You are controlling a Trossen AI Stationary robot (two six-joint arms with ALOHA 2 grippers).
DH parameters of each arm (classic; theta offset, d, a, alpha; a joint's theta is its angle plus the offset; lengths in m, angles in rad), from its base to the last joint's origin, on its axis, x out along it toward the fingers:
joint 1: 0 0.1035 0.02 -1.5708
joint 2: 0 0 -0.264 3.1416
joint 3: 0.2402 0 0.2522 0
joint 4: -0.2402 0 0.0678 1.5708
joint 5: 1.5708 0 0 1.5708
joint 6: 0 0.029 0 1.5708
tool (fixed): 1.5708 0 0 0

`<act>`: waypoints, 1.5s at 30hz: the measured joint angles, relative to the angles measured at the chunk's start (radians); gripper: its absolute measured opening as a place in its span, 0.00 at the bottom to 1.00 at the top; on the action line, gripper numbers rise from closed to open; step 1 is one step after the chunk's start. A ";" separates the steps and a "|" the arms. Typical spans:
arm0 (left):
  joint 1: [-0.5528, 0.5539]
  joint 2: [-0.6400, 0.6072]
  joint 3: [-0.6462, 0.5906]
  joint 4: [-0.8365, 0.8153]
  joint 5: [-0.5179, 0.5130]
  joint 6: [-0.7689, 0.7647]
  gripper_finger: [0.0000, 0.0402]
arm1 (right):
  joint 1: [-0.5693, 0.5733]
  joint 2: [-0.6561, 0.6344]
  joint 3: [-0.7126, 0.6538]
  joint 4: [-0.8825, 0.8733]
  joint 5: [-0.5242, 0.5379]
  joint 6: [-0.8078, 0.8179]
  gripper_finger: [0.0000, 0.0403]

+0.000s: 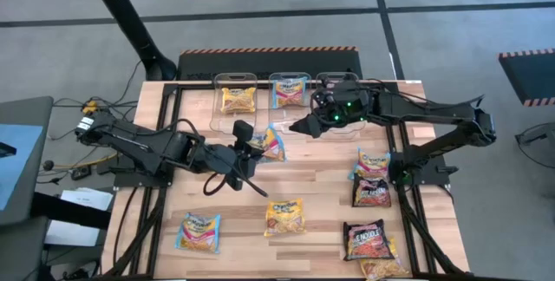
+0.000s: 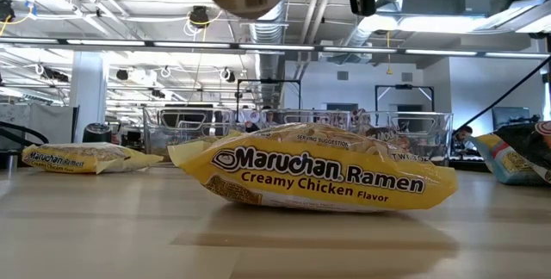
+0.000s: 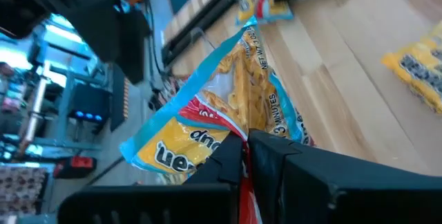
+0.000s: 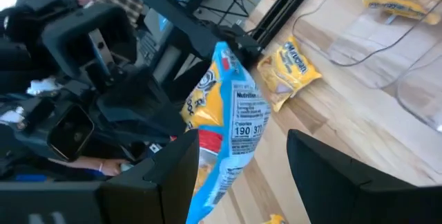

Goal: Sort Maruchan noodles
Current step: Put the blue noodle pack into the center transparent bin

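Observation:
A light-blue Maruchan noodle packet (image 1: pixel 274 143) with yellow and pink print hangs in the air over the table's middle, with my left gripper (image 1: pixel 253 148) shut on it. My right gripper (image 1: pixel 297 127) is open just beyond the packet's far-right side. In the right wrist view the packet (image 4: pixel 231 124) shows between its spread fingers; I cannot tell whether they touch it. Other packets lie flat on the table: a yellow one (image 1: pixel 284 218), a blue-and-yellow one (image 1: pixel 199 231), a blue one (image 1: pixel 373 164) and two dark ones (image 1: pixel 371 192), (image 1: pixel 364 239). My left gripper pinches the packet's end edge (image 3: pixel 233 133) between its two shut fingers (image 3: pixel 276 156). The fingers come from the table's left, slanting a little down. The packet reaches out beyond the fingertips, lifted clear of the table.
Three clear bins stand in a row at the far edge. The left bin (image 1: pixel 236 80) holds a yellow packet and the middle bin (image 1: pixel 289 77) a blue one. My right arm covers part of the right bin (image 1: pixel 328 79). A yellow packet (image 1: pixel 381 268) lies at the near right.

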 joint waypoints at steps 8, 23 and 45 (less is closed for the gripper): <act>0.001 0.000 0.000 0.080 -0.001 0.112 0.00 | 0.008 0.000 0.000 -0.003 0.008 0.026 0.61; 0.060 0.001 0.000 0.194 0.011 0.214 0.00 | 0.024 0.000 0.000 0.075 0.000 0.029 0.61; 0.079 0.002 0.000 0.214 0.030 0.279 0.00 | 0.033 0.113 0.001 0.175 -0.104 0.077 0.42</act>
